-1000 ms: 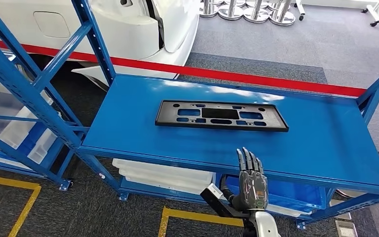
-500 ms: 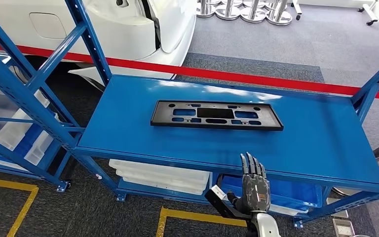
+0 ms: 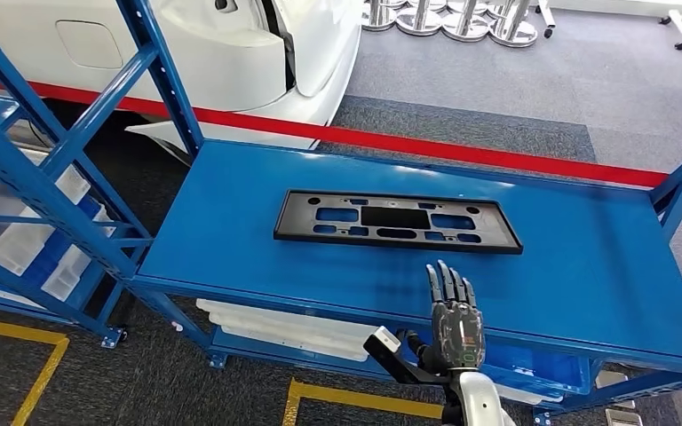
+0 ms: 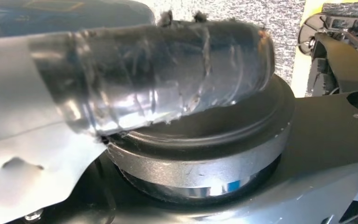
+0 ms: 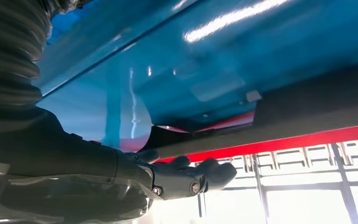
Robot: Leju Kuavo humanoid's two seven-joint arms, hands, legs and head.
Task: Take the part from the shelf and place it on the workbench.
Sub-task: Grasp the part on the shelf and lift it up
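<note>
The part is a long black plate [image 3: 397,222] with several cut-outs, lying flat on the middle of the blue shelf board [image 3: 231,231]. My right hand [image 3: 455,324] stands at the board's front edge, just nearer to me than the plate and a short way from it. Its fingers are stretched out and apart, holding nothing, with the fingertips [image 3: 444,275] over the board's front strip. In the right wrist view the dark fingers [image 5: 186,179] reach out flat beside the blue shelf [image 5: 242,56]. A taped part of my left hand [image 4: 158,70] sits close to the lens, and its fingers are hidden.
Blue shelf uprights [image 3: 155,67] rise at the left and an upright [image 3: 679,191] at the right. White trays [image 3: 284,328] and a blue bin [image 3: 542,368] sit on the lower level. A white car body [image 3: 249,53] and a red floor line [image 3: 462,149] lie behind.
The whole picture has shifted a little, so the camera moved. My right hand stays at the shelf's front edge with fingers stretched. The plate lies where it was.
</note>
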